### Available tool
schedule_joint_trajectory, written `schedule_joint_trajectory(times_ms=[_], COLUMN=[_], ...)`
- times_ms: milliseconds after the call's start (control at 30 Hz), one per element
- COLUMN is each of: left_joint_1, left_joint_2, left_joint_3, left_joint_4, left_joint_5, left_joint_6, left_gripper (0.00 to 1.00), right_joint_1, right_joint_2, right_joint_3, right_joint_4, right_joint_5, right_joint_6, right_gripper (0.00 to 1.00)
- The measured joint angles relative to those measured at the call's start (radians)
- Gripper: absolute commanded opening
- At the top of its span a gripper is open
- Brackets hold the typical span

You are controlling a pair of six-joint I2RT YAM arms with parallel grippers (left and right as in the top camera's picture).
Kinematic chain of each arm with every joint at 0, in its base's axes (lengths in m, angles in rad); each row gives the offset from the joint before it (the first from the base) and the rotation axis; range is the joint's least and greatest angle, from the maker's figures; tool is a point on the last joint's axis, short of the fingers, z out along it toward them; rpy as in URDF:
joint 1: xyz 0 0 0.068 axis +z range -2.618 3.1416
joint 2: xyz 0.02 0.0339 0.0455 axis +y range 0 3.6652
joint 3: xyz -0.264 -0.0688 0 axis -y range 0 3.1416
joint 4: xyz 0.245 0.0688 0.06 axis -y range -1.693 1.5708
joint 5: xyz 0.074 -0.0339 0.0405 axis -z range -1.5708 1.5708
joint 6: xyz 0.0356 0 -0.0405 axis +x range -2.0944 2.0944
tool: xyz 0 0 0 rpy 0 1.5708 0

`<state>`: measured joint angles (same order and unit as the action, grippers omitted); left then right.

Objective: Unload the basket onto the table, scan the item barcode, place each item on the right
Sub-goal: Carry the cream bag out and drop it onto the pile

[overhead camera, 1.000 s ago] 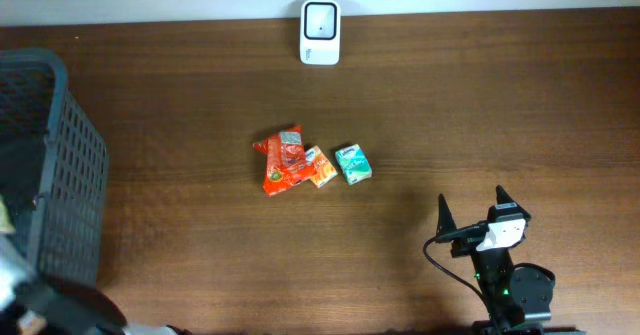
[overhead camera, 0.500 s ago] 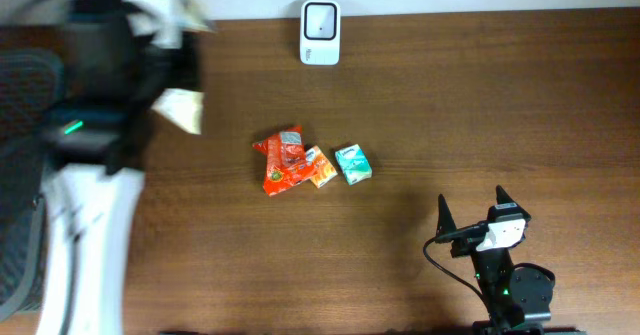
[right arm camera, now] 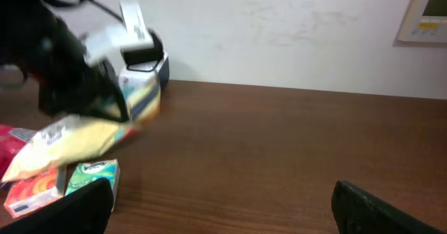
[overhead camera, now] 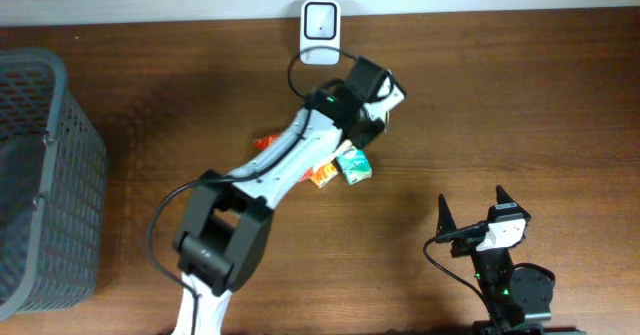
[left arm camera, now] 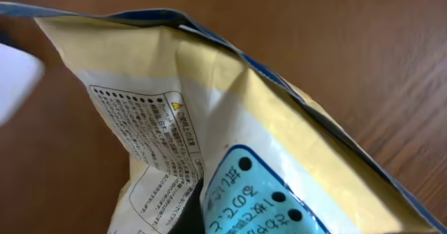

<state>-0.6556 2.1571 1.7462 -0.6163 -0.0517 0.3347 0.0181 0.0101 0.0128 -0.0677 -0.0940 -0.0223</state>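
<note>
Two hands are in view, in different states. From overhead, the left arm (overhead camera: 290, 155) stretches across the middle of the table (overhead camera: 520, 105) toward its far edge. The left hand (overhead camera: 375, 97) lies near the white scanner (overhead camera: 320, 20), which stands at the middle of that edge. That view shows little of what the hand carries, because the wrist covers it.

The left wrist view is filled by a cream pouch (left arm camera: 209, 143) with a blue rim, a block of small print and a teal label. The hand's own fingers cannot be made out there. The right wrist view, though blurred on that side, gives the whole grip: the dark left hand is closed on the pouch's upper end. The pouch hangs tilted, clear of the table, with its lower end above the other goods.

Those goods lie together near the table's middle. There is a red packet (overhead camera: 268, 145), an orange carton (overhead camera: 321, 175) and a green carton (overhead camera: 353, 165), the two cartons touching. Overhead, the left arm crosses the red packet and hides most of it. From the right wrist view the cartons sit in plain sight below the pouch.

A dark mesh basket (overhead camera: 70, 175) stands at the table's left edge. The right hand (overhead camera: 470, 218) rests by the near edge toward the right corner, well apart from everything. Its fingers are spread wide with nothing between them.
</note>
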Motion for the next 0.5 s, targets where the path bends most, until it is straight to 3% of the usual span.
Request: schedule_joint_trajectory(times_ms=[233,267,300,333,500], left_joint_1=[-0.044,-0.048,-0.053,-0.056,-0.062], left_joint_2=[0.008,0.007,0.007,0.007,0.007], left_joint_3=[0.0,0.0,0.0,0.0,0.026], left_joint_4=[-0.167,-0.194,-0.207,-0.208,-0.22], left_joint_5=[-0.016,-0.016,-0.017,-0.017,-0.034], left_joint_6=[0.018,0.015,0.006,0.002,-0.069], left_gripper=[0.0,0.07,0.25,0.99,0.99], right_joint_1=[0.0,0.0,0.0,0.0,0.0], right_joint_2=[0.0,0.0,0.0,0.0,0.0], right_joint_3=[0.0,0.0,0.0,0.0,0.0], right_joint_4=[0.0,0.0,0.0,0.0,0.0], right_joint_5=[0.0,0.0,0.0,0.0,0.0], right_joint_6=[0.0,0.001,0.0,0.0,0.001], right_gripper=[0.99,0.99,0.99,0.99,0.99])
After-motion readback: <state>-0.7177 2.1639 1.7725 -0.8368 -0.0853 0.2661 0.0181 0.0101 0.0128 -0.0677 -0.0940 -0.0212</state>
